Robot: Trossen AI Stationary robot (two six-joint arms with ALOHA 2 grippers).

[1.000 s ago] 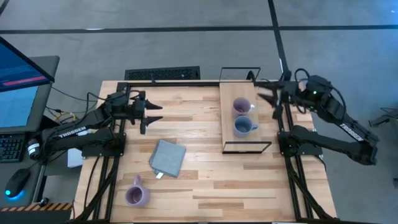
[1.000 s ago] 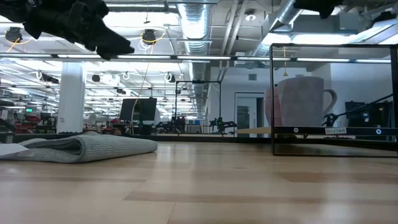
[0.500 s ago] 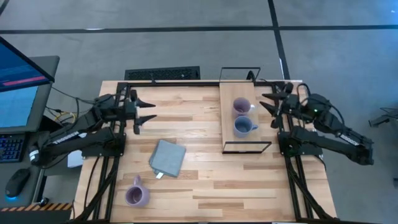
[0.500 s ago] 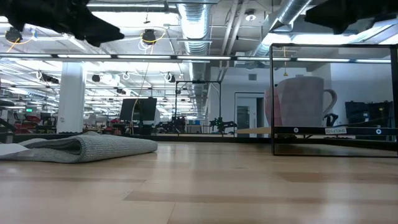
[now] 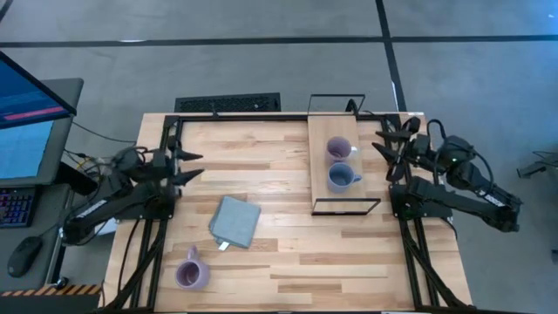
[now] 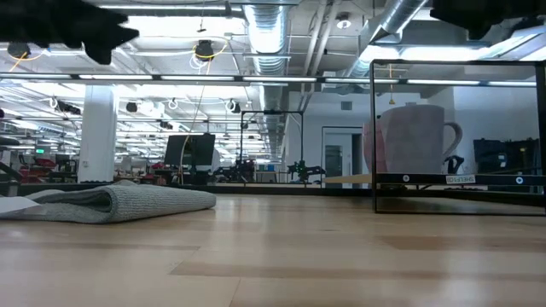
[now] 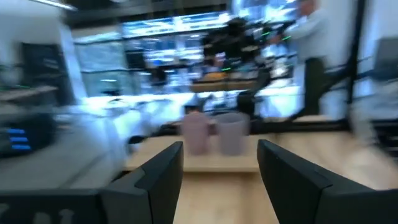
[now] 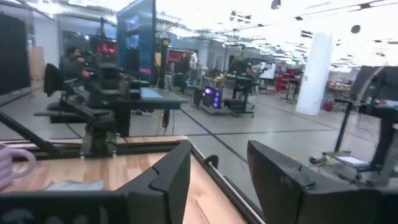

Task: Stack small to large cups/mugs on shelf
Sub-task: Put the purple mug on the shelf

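Though white lettering runs along both dark arms in the high view, none of it can be read there; the narrow pale wood shelf on a thin black wire frame [image 5: 331, 166] stands at the striped wooden counter's [image 5: 288, 253] far right, carrying a lavender-purple handled mug [image 5: 337, 149] and, just beside it toward the near edge, a blue-grey handled mug [image 5: 341, 178]. A second lavender mug [image 5: 191, 273] sits well apart at the counter's near left corner, with a grey folded cloth [image 5: 235, 221] between. The left hand [image 5: 186, 165] hovers over the counter's left edge, fingers spread, holding nothing; the right hand [image 5: 389, 139] hangs by the right edge beside the shelf, fingers apart and empty. At counter height, two overlapping pale mugs show behind the wire frame, small tags on the frame illegible, both arms cut off at the top. Left wrist view is blurred: two mugs [image 7: 214, 132] side by side beyond open fingers [image 7: 158, 174]. Right wrist view catches a mug's edge [image 8: 11, 163], cut off, past parted fingers [image 8: 168, 174].
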